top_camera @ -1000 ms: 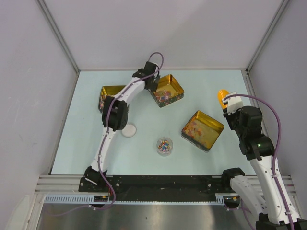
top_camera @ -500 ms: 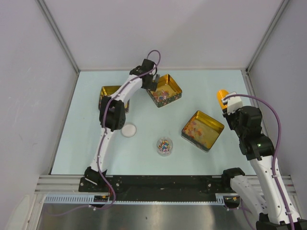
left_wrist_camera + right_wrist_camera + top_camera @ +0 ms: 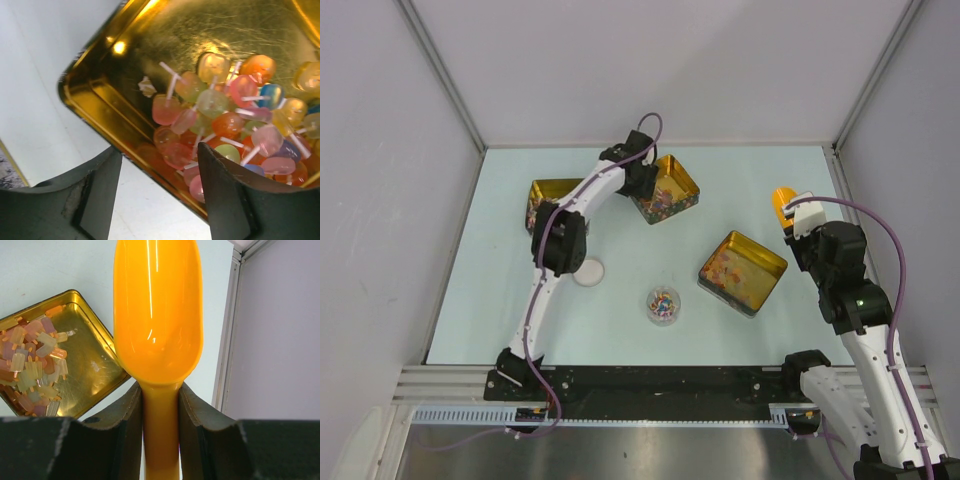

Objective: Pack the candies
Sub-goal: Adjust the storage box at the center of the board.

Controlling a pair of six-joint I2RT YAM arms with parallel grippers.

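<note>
Tiny multicoloured candies [image 3: 663, 303] fill a small clear cup at the table's middle front. My left gripper [image 3: 645, 183] [image 3: 159, 150] is open astride the near wall of the back gold tin [image 3: 682, 178] [image 3: 210, 30]. One finger is outside over the table, the other inside over a heap of coloured sweets [image 3: 225, 120]. Neither finger visibly touches the wall. At the right edge my right gripper [image 3: 793, 215] [image 3: 160, 390] is shut on the handle of an orange scoop [image 3: 784, 203] [image 3: 159, 315], whose bowl is empty.
A second gold tin [image 3: 743, 271] [image 3: 95, 365] with pale sweets [image 3: 32, 365] lies front right. A third tin [image 3: 548, 200] sits at the left, partly under the left arm. A white round lid [image 3: 588, 271] lies near it. Enclosure walls ring the table.
The left wrist has shifted slightly right onto the back tin's edge and its jaws have narrowed. The right arm and scoop have not moved.
</note>
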